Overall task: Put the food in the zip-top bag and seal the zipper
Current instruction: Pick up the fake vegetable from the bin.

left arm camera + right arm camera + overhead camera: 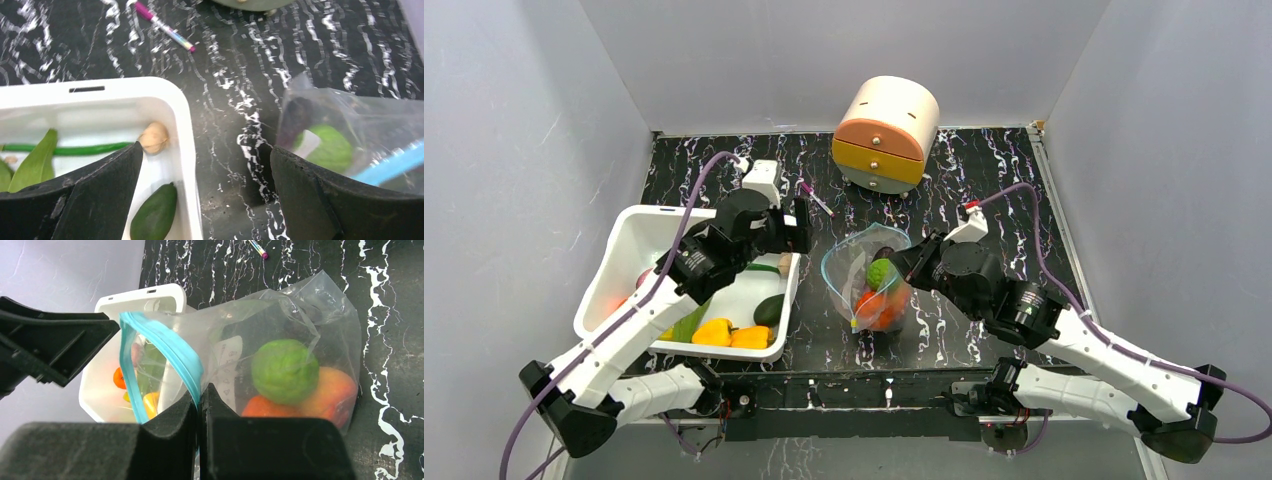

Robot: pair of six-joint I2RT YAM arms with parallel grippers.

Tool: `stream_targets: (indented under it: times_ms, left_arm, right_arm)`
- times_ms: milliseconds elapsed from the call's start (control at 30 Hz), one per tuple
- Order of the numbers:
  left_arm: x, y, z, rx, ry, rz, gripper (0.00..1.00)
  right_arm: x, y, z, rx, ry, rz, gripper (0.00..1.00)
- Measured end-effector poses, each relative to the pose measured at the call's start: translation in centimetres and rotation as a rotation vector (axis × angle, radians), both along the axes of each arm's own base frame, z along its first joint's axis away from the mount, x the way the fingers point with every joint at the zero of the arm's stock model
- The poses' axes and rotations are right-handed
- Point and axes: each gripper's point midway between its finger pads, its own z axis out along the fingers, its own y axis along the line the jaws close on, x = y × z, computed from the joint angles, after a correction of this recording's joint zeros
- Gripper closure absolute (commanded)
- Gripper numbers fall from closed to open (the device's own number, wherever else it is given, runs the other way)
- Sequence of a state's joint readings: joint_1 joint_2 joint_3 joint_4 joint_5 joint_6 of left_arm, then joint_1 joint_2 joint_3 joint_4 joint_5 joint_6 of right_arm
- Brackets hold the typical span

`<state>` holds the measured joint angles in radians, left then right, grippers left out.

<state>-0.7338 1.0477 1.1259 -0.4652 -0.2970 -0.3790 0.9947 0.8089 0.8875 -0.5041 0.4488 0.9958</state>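
Currently right claw is clamped on the zipper, propping the zip-top bag open beside the white tub. Left claw hangs agape, empty, above its rim. Recommended: descend squarely on the green piece, clear of the wall.

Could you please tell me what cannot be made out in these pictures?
- Top view: the left arm covers much of the tub.
- Left wrist view: the bag is cut off by the right edge.
- Right wrist view: the right gripper covers the bag's near side.
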Motion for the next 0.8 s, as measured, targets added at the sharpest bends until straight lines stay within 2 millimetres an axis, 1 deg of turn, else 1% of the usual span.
stream_targets:
  times_ms: [33,133,200,333,400,533,700,800]
  left_arm:
    - [0.2,0.4,-0.5,0.008,0.018,0.023,0.08]
    - [1.1,2.4,-1.7,0.01,0.072,0.112,0.26]
    - [1.8,4.3,-1.9,-0.013,0.089,0.179,0.31]
    - [2.5,8.3,-2.3,-0.047,0.099,0.316,0.32]
    - [2.3,9.6,-2.6,-0.046,0.108,0.36,0.32]
    - [2.2,11.6,-3.4,-0.018,0.14,0.421,0.32]
    - [2.0,15.3,-5.4,0.0,0.2,0.543,0.31]
    - [1.4,17.5,-7.1,0.005,0.248,0.613,0.3]
  right_arm:
    - [0.0,-0.1,-0.1,-0.003,0.002,0.0,1.0]
    - [-0.1,-0.2,-0.5,-0.004,0.003,0.0,1.0]
    - [-0.2,-0.3,-0.4,-0.002,-0.001,0.001,1.0]
    - [-0.3,-0.5,-0.1,-0.002,-0.011,0.005,1.0]
    - [-0.3,-0.5,-0.1,-0.006,-0.016,0.007,1.0]
    - [-0.4,-0.8,0.2,-0.004,-0.028,0.009,1.0]
    - [-0.5,-1.3,0.8,-0.006,-0.055,0.003,1.0]
    - [-0.4,-1.7,0.8,-0.019,-0.063,-0.003,1.0]
